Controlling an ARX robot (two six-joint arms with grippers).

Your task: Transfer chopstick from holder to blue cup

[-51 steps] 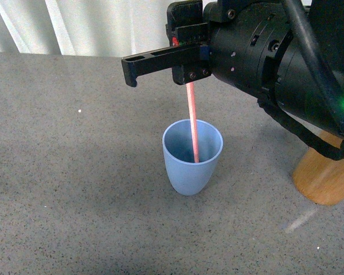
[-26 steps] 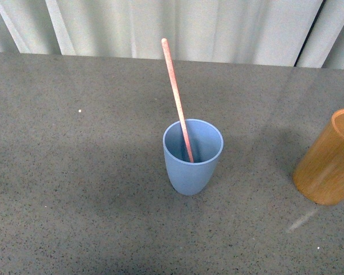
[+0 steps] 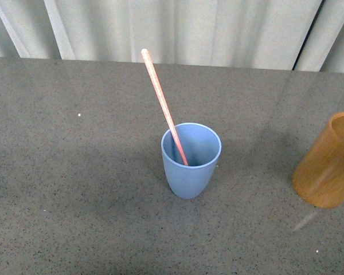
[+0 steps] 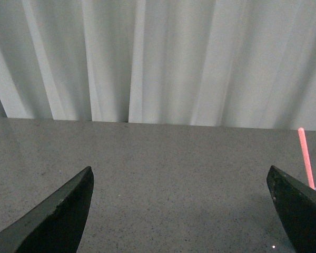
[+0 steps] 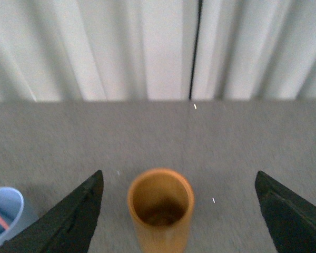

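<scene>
Pink-red and thin, the chopstick [image 3: 163, 109] stands in the light blue cup [image 3: 191, 166] at the centre of the front view, its lower end inside the cup and its rounded top leaning toward the upper left of the frame, resting against the cup's rim on that side. The cup sits upright on the grey speckled tabletop [image 3: 74, 189]. Well apart from it, at the right edge of the frame, stands the orange-brown holder [image 3: 327, 163], partly cut off by the picture's border. Pale pleated curtains [image 3: 178, 28] fill the top of the frame behind the tabletop.

Neither arm shows in the front view. In the left wrist view the left gripper [image 4: 181, 211] has its dark fingers [image 4: 58, 216] spread wide with nothing between them; the chopstick's top and a sliver of the blue cup show at the right edge. In the right wrist view the right gripper [image 5: 181, 221] also has its fingers [image 5: 71, 221] spread wide, with the holder standing in the gap between them, untouched, and the blue cup in the lower left corner.
</scene>
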